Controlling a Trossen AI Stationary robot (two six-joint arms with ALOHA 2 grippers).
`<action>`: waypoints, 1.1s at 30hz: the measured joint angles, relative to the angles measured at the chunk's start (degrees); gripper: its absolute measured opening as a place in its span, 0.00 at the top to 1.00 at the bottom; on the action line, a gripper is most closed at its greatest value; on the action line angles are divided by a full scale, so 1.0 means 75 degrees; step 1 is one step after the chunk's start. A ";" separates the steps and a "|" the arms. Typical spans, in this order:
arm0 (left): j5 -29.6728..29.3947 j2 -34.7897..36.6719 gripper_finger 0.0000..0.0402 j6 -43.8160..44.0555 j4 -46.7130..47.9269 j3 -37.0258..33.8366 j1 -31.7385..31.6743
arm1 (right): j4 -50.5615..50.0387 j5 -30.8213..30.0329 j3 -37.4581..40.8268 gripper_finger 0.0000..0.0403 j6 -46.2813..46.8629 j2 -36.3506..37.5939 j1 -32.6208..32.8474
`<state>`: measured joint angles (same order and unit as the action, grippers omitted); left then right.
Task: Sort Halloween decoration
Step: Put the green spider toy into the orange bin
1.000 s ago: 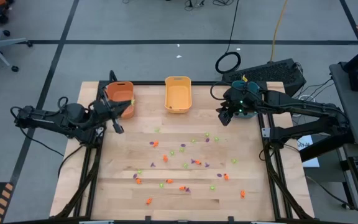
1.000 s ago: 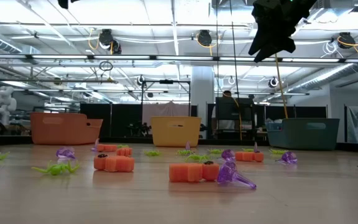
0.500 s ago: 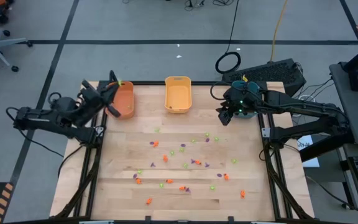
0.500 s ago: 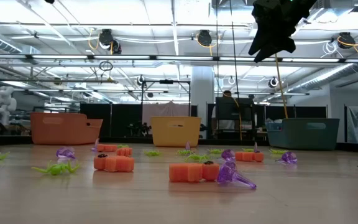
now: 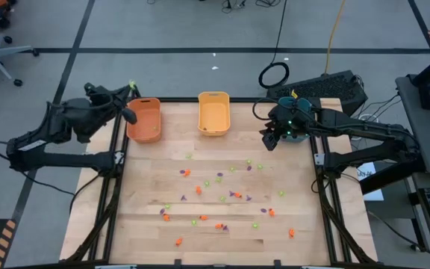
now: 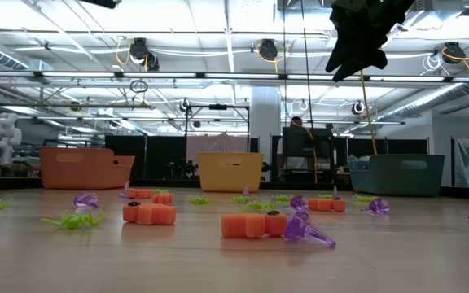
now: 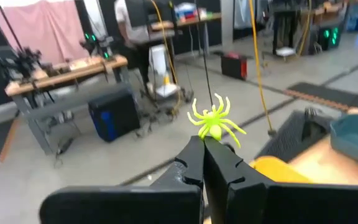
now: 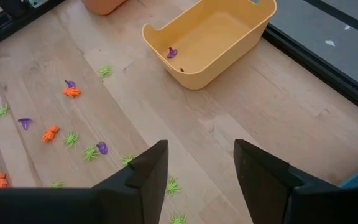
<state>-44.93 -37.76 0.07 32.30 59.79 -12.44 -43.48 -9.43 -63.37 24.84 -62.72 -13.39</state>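
From above, your left end effector (image 5: 131, 88) sits past the table's (image 5: 215, 224) edge at about 10 o'clock, just off the orange bin's (image 5: 143, 119) far-left corner, with a speck of green at its tip. Your right end effector (image 5: 269, 140) hangs at roughly 2 o'clock, over the table's right side and right by the teal bin (image 5: 298, 137). The yellow bin (image 5: 213, 113) is at 12. The trinkets (image 5: 222, 196) are scattered across the middle and near half of the table, orange, green and purple all mixed up.

From table height you get all three bins along the far edge, orange blocks (image 6: 253, 225) and a purple piece (image 6: 306, 231) up close, and one arm hanging down at the upper right.

Left wrist view: the fingers (image 7: 194, 163) are pinched fully together on a green spider (image 7: 214, 122), which sticks up from the tips.

Right wrist view: the fingers (image 8: 149, 172) stand wide apart with nothing between them, with two green spiders on the wood below. The yellow bin ahead has one purple trinket (image 8: 172, 53) inside.
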 joint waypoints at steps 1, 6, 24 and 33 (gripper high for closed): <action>0.0200 -0.0102 1.00 0.0129 0.0126 0.0066 -0.0183 | 0.0001 0.0000 0.0000 0.58 0.0000 0.0000 0.0001; 0.0822 -0.0709 1.00 0.0158 0.0183 0.0099 -0.1088 | 0.0000 0.0000 0.0001 0.58 0.0001 0.0000 0.0001; 0.3915 -0.2708 1.00 0.2158 0.2456 0.0099 -0.4535 | -0.0009 0.0055 0.0000 0.58 0.0199 0.0000 0.0001; 0.4555 -0.4198 1.00 0.2545 0.3443 0.0096 -0.5359 | -0.0010 0.0035 0.0003 0.58 -0.0128 0.0000 0.0001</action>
<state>-10.77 -69.24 19.16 58.12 60.51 -52.64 -43.56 -9.17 -63.35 23.88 -62.72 -13.39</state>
